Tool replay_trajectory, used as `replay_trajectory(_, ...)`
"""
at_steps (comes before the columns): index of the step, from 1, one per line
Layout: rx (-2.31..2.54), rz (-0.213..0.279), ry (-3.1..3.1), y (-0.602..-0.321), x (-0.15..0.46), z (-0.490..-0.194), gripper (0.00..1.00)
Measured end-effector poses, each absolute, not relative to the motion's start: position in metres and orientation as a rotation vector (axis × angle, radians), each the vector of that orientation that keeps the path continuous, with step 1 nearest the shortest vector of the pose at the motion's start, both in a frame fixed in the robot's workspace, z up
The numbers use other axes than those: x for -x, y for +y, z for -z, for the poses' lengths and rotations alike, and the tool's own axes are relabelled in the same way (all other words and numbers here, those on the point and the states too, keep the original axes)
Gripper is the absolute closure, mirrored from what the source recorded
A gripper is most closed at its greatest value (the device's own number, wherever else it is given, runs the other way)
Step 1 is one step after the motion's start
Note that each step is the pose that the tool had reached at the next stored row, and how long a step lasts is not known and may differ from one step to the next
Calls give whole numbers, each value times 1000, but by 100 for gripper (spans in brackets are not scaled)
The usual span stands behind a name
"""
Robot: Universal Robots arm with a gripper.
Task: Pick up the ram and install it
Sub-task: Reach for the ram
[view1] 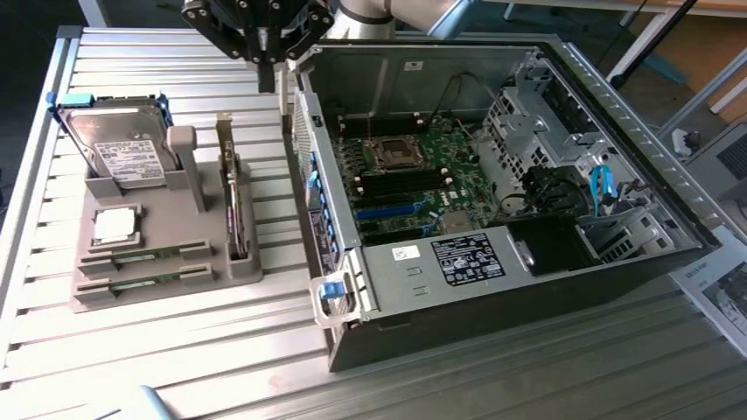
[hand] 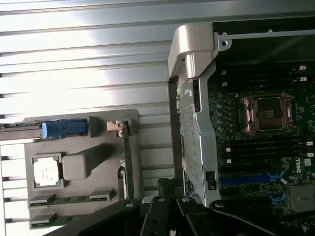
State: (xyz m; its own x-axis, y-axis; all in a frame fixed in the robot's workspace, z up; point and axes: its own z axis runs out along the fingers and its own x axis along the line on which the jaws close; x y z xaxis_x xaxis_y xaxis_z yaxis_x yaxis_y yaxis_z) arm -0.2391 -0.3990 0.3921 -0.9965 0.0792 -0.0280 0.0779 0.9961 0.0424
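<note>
Two ram sticks, thin green boards, lie flat in slots at the front of a grey holder [view1: 175, 271]: one ram stick [view1: 146, 255] [hand: 69, 200] and a second ram stick [view1: 138, 283] [hand: 49, 220] beside it. My gripper [view1: 268, 83] [hand: 170, 189] hangs high over the gap between the holder and the open computer case [view1: 350, 289], far from both sticks. It looks shut with nothing in it. Inside the case lies the green motherboard [view1: 426, 166], with dark memory slots [view1: 403, 185] [hand: 266, 147] next to the processor socket [view1: 394, 154] [hand: 268, 113].
The holder also carries a hard drive [view1: 117, 149] standing at the back, a square silver processor [view1: 115, 226] [hand: 47, 172] and a dark expansion card [view1: 233, 210] [hand: 127, 162] on edge. The case's metal side wall [hand: 194, 123] rises between holder and motherboard. All rests on a ribbed metal table [view1: 175, 367].
</note>
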Motion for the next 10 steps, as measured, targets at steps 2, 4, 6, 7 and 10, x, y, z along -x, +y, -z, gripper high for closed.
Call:
replay_trajectory(2, -123, -64, 3109, -399, 249, -392, 90)
replay_trajectory(4, -122, -64, 3108, -399, 265, -392, 90)
replay_trajectory(6, -122, -65, 3107, -399, 277, -392, 90)
replay_trajectory(7, -122, -64, 3107, -399, 281, -392, 90)
replay_trajectory(10, -122, -65, 3105, -399, 301, -392, 90)
